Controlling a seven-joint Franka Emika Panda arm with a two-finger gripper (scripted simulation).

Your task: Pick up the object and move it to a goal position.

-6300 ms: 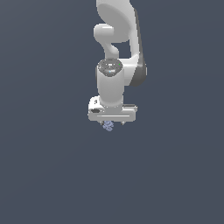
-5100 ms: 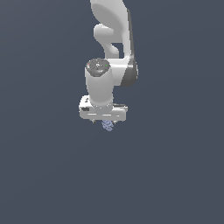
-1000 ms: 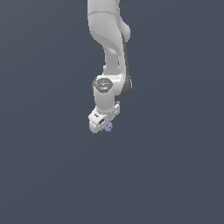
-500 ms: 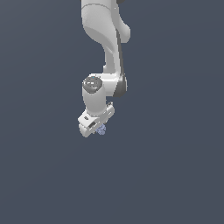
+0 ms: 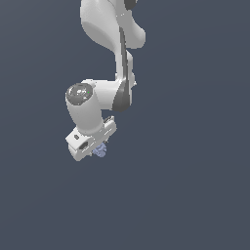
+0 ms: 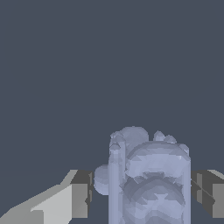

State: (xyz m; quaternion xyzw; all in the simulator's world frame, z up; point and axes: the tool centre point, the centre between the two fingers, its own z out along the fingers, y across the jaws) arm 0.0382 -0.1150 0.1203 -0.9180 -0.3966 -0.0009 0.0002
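The object (image 5: 101,150) is a tiny, lumpy, pale blue-lavender thing. In the exterior view it peeks out from under my white gripper (image 5: 97,149), which is tilted and held up in the air. In the wrist view the object (image 6: 148,179) fills the space between my two fingers (image 6: 81,194), which press on it from both sides. The gripper is shut on the object. Part of the object is hidden behind the hand in the exterior view.
The white-and-grey arm (image 5: 110,53) comes down from the upper edge of the exterior view. All around is a plain dark grey-blue background with no other objects in view.
The arm has swung toward the exterior view's left and lowered a little, with the hand tilting more. The object stays held in the gripper.
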